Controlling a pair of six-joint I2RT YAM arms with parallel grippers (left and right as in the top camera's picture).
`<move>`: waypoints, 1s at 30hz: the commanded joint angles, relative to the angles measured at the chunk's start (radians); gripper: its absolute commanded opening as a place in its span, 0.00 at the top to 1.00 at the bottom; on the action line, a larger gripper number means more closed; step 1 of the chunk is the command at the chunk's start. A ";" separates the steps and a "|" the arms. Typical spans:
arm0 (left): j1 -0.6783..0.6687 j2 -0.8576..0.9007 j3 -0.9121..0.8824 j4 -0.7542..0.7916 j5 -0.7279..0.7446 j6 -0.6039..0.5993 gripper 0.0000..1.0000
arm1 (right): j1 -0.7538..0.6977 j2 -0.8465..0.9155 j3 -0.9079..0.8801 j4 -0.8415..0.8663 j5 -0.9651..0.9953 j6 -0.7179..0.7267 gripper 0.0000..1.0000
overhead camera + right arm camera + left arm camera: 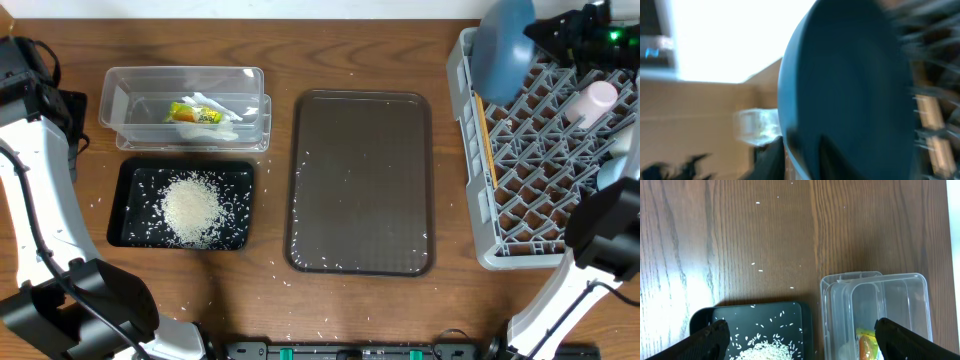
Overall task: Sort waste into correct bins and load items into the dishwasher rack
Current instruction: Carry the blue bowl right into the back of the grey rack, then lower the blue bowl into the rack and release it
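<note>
The large dark-blue bowl [500, 45] stands on edge in the dishwasher rack's [468, 180] eleven-o'clock corner, with your right gripper [542, 32] at its three o'clock; its fingers [771, 162] straddle the rim, but blur hides whether they pinch it, and the left gripper [801, 330] is spread wide, well apart.

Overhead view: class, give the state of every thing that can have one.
clear container, holds wrapper and napkin
black tray, holds rice heap
brown serving tray, stray grains on it
dark-blue bowl, on edge in rack
pink cup, in rack
left gripper, open
right gripper, at bowl rim, grip unclear
</note>
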 commanded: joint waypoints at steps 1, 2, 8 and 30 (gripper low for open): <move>0.002 0.008 -0.001 -0.003 -0.013 0.009 0.05 | -0.015 -0.072 0.000 -0.035 0.276 -0.004 0.63; 0.002 0.008 -0.001 -0.003 -0.013 0.009 0.05 | -0.016 -0.084 0.000 -0.048 0.315 -0.004 0.58; 0.002 0.008 -0.001 -0.003 -0.013 0.009 0.05 | -0.016 -0.163 0.000 -0.103 0.544 -0.004 0.50; 0.002 0.008 -0.001 -0.003 -0.013 0.009 0.05 | 0.286 -0.165 -0.008 -0.144 0.702 -0.263 0.99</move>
